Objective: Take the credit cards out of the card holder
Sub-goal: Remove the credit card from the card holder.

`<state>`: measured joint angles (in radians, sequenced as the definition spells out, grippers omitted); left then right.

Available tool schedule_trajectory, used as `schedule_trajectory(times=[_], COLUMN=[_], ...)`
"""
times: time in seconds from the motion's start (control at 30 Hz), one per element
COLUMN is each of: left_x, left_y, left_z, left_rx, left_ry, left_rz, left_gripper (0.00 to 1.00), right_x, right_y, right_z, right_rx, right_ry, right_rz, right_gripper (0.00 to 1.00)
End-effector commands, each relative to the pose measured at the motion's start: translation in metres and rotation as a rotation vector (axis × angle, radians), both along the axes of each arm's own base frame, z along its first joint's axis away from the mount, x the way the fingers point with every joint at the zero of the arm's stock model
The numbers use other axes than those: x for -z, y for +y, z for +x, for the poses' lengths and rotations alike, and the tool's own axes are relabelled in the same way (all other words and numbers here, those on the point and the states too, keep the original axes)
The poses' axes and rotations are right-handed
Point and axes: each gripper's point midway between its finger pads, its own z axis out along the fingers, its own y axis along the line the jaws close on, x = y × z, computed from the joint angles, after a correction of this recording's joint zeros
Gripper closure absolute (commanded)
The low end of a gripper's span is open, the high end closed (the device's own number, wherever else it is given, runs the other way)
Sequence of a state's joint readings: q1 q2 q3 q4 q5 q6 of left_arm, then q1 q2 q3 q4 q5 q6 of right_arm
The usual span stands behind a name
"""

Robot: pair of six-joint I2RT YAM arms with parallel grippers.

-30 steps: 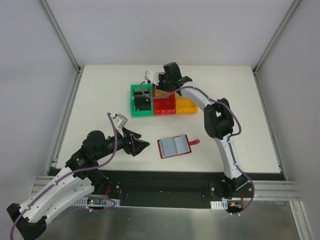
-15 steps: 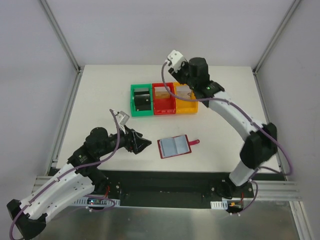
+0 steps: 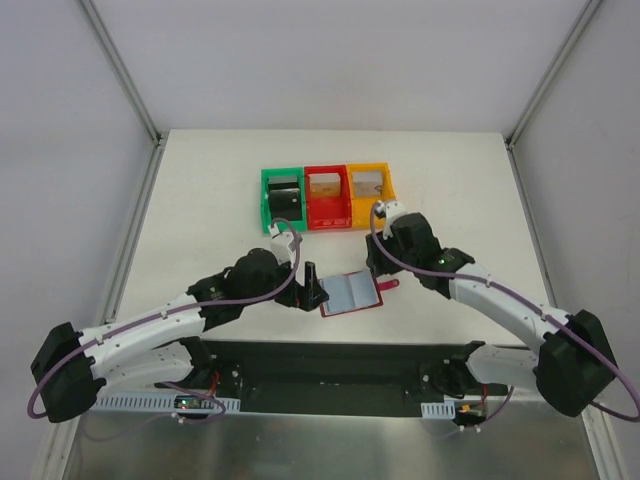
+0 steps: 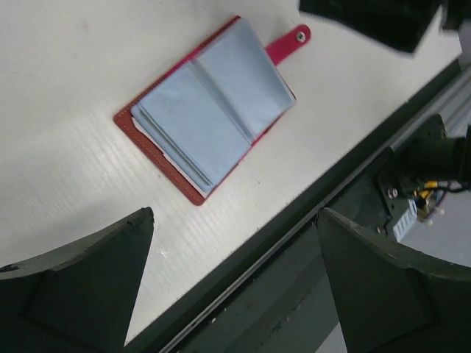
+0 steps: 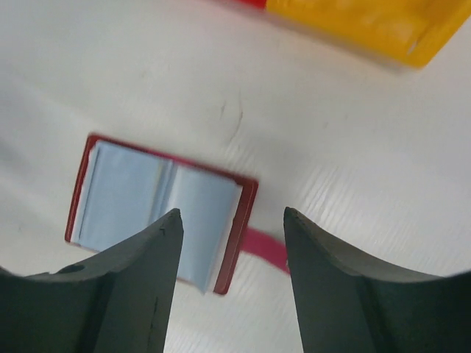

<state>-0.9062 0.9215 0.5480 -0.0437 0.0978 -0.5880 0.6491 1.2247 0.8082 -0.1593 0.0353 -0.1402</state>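
The card holder (image 3: 350, 293) lies open and flat near the table's front edge, grey-blue sleeves up, with its red tab strap (image 3: 388, 285) pointing right. The credit cards are hidden; the sleeves cover whatever is in them. My left gripper (image 3: 316, 288) is open just left of the holder and holds nothing. In the left wrist view the holder (image 4: 210, 110) lies ahead of the open left gripper (image 4: 235, 213). My right gripper (image 3: 376, 264) hovers open over the holder's right side. In the right wrist view the right gripper (image 5: 232, 212) straddles the holder's (image 5: 132, 198) right edge and the strap (image 5: 266, 248).
Three small bins stand in a row behind the holder: green (image 3: 268, 205) with a black block, red (image 3: 327, 215) and yellow (image 3: 384, 190), each of these two with something pale inside. The table's front edge and black rail (image 4: 294, 257) run close under the left gripper.
The right arm swung from the bins at the back down to the holder and its jaws widened. The left arm reached right to the holder's left edge and opened wider.
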Motion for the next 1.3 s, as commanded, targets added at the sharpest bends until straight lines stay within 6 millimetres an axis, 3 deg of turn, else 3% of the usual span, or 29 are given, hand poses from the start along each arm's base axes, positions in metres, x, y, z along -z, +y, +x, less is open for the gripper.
schedule_trajectory(times=[0.0, 0.13, 0.37, 0.6, 0.77, 1.1, 1.27], left_x=[-0.011, 0.008, 0.025, 0.034, 0.038, 0.041, 0.044], left_y=[-0.013, -0.025, -0.028, -0.025, -0.023, -0.027, -0.028], left_z=[0.028, 0.027, 0.034, 0.032, 0.030, 0.025, 0.023], left_rx=[-0.142, -0.120, -0.156, -0.168, -0.168, -0.134, -0.117], left_ry=[-0.007, 0.068, 0.100, 0.117, 0.122, 0.126, 0.138], left_rz=[-0.067, -0.034, 0.001, 0.011, 0.008, -0.004, -0.006], left_gripper=[0.12, 0.22, 0.37, 0.41, 0.43, 0.45, 0.46], right_x=[0.010, 0.042, 0.051, 0.062, 0.069, 0.080, 0.089], right_y=[-0.005, -0.015, -0.016, -0.021, -0.031, -0.008, -0.009], right_z=[-0.029, -0.052, -0.061, -0.062, -0.065, -0.069, -0.070], right_rx=[0.109, 0.118, 0.121, 0.159, 0.209, 0.208, 0.231], right_ry=[0.090, 0.198, 0.239, 0.320, 0.336, 0.468, 0.500], right_rz=[0.152, 0.130, 0.204, 0.273, 0.310, 0.448, 0.433], right_gripper=[0.43, 0.44, 0.46, 0.46, 0.38, 0.36, 0.36])
